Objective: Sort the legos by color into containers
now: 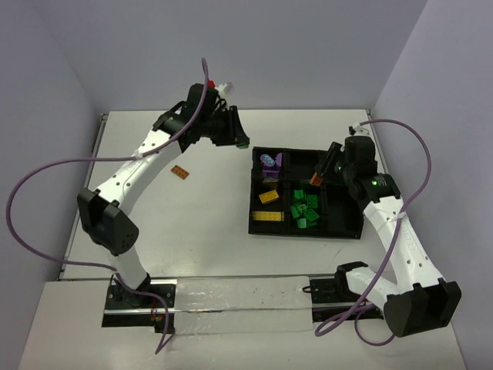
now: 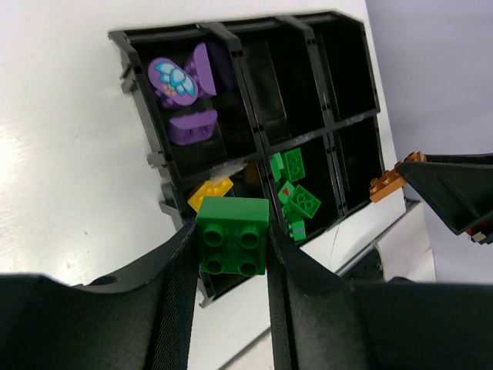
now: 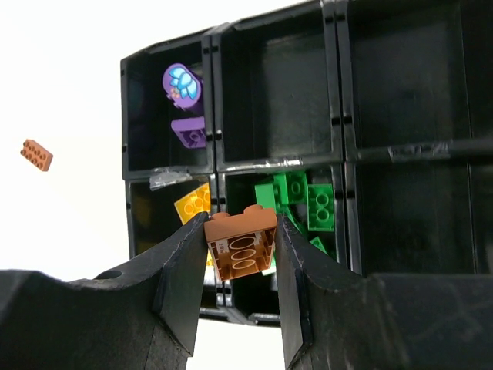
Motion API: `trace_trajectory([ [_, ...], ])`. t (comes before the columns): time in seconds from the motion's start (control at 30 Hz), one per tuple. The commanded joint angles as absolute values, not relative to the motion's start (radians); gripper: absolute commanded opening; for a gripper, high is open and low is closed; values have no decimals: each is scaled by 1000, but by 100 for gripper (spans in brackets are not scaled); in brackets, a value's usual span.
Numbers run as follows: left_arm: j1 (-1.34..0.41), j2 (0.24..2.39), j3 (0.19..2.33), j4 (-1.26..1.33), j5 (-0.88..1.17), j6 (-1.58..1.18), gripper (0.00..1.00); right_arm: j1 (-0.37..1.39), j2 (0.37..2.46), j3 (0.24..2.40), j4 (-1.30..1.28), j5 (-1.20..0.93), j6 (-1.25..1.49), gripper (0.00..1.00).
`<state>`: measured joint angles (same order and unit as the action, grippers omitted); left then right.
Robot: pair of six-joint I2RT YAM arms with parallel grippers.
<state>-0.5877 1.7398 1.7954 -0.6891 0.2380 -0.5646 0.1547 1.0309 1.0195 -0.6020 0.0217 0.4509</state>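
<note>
My left gripper (image 1: 236, 132) is shut on a green brick (image 2: 233, 236) and holds it above the table just left of the black tray (image 1: 305, 231). The green brick (image 1: 242, 143) shows at its tips in the top view. My right gripper (image 1: 321, 174) is shut on an orange brick (image 3: 241, 243), tilted, above the tray's middle (image 3: 340, 92). Purple pieces (image 1: 271, 163) lie in the far left compartment, yellow bricks (image 1: 269, 206) in the near left, green bricks (image 1: 304, 210) in the near middle. A loose orange brick (image 1: 180, 173) lies on the table left of the tray.
The tray's far middle, far right and near right compartments show only black floor. The right gripper's finger (image 2: 454, 193) with its orange brick reaches into the left wrist view. White walls stand behind and to the right of the table.
</note>
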Motion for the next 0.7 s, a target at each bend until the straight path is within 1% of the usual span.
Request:
trace_trajectory([
  [0.0,-595,1828,1934,-773,275,-541,0,136,1010,1052,-657,69,506,0],
  [0.17,-598,1891,1992,-772,300,-507,0,120,1015,1044,-706,177,554,0],
  [0.27,-598,1963,2086,-811,285,-483,0,81,1030,1051,-742,209,594,0],
  [0.33,-590,1972,2064,-803,274,-479,0,64,1032,1058,-758,238,631,0],
  [0.4,-586,1971,2017,-767,221,-506,0,58,1027,1060,-761,273,642,0],
  [0.47,-586,1979,2020,-805,161,-523,0,52,1019,1056,-762,304,648,0],
  [0.57,-586,1952,1983,-776,80,-577,0,42,997,1048,-762,338,643,0],
  [0.67,-586,1983,2063,-808,30,-610,0,21,995,1047,-767,332,630,0],
])
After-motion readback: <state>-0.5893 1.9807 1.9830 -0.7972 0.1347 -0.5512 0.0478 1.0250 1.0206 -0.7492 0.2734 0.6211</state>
